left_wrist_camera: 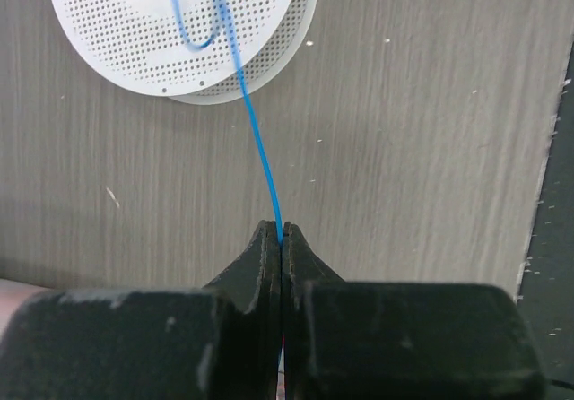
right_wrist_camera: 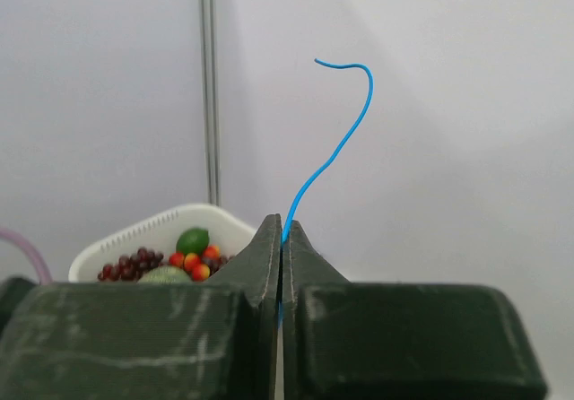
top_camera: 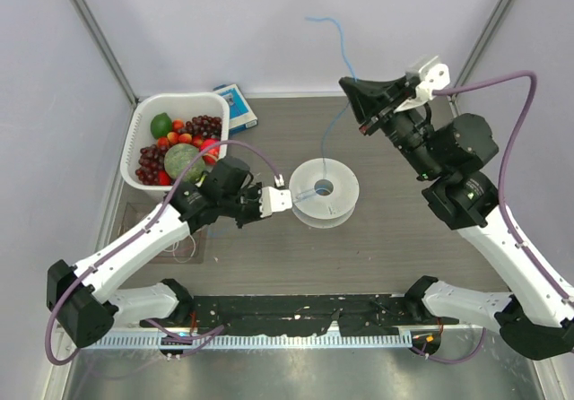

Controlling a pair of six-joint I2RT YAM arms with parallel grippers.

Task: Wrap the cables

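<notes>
Clearly the blue cable (top_camera: 334, 124) is only threaded, not wound — it loops at the hub hole of the white spool (top_camera: 344, 187) in the middle of the table (top_camera: 404, 176), then rises to a curled free end in the air at the far side. The left gripper (left_wrist_camera: 281, 231) is clenched on it just beside the spool, and the right gripper (right_wrist_camera: 282, 225) pinches it near that raised tail. By my judgement hardly any turns lie on the reel, so nearly all the winding is left.
</notes>
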